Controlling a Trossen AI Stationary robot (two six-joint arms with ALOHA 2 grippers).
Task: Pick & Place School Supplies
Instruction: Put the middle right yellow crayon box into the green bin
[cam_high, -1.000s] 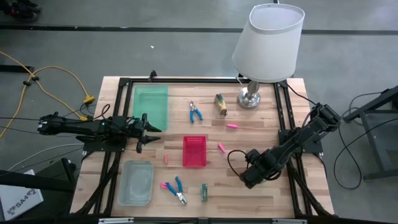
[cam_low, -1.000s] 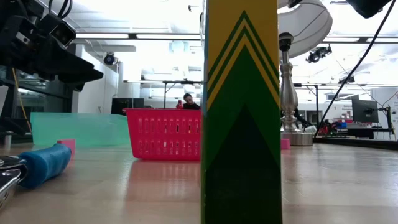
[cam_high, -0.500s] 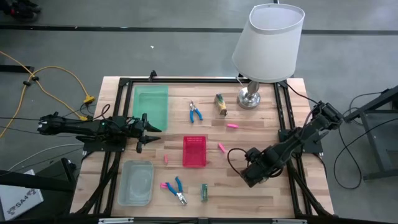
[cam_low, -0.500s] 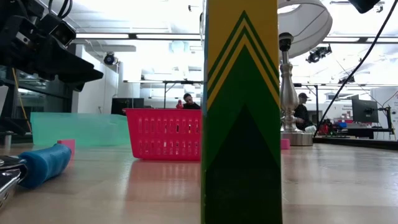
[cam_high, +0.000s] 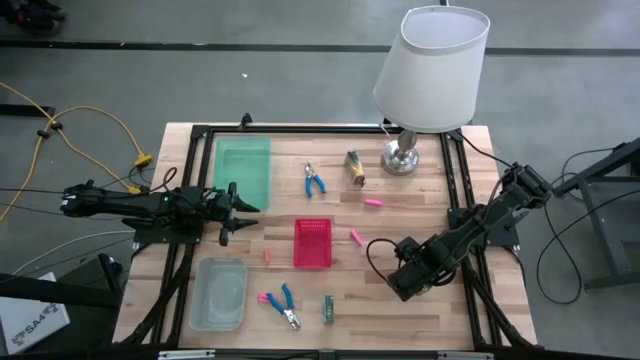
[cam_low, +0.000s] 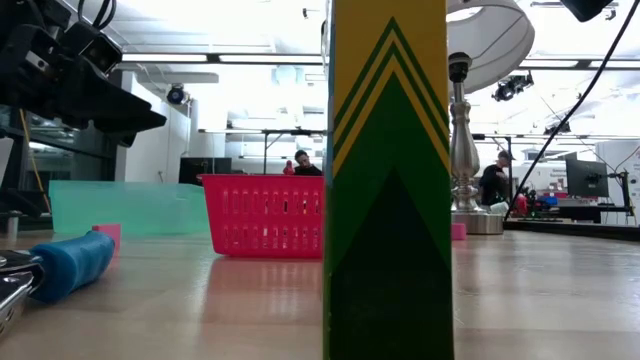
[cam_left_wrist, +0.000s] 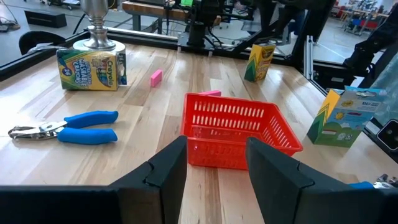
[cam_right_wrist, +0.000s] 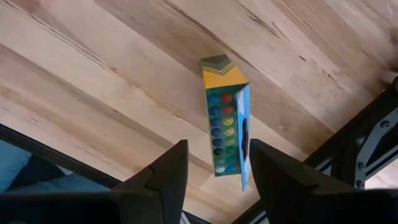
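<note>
School supplies lie scattered on the wooden table: a blue-handled tool (cam_high: 315, 180), a crayon box (cam_high: 354, 168) beside the lamp, pink erasers (cam_high: 373, 202) (cam_high: 356, 237) (cam_high: 267, 256), pink- and blue-handled tools (cam_high: 280, 303) and a green box (cam_high: 328, 308) standing on end. My right gripper (cam_high: 405, 282) points down, right of the red basket (cam_high: 313, 243). It is open, over another green-and-yellow box (cam_right_wrist: 225, 124) whose nearer end lies between the fingers. My left gripper (cam_left_wrist: 216, 168) waits open at the table's left, holding nothing.
A lamp (cam_high: 432, 70) stands at the far right. A green bin (cam_high: 243, 170) lies at the far left and a clear bin (cam_high: 218, 293) at the near left. A black frame (cam_high: 460, 215) runs along the table's edges. People move in the room behind.
Nothing on the table has moved. In the room behind, a person has walked into sight to the right of the lamp's stem.
</note>
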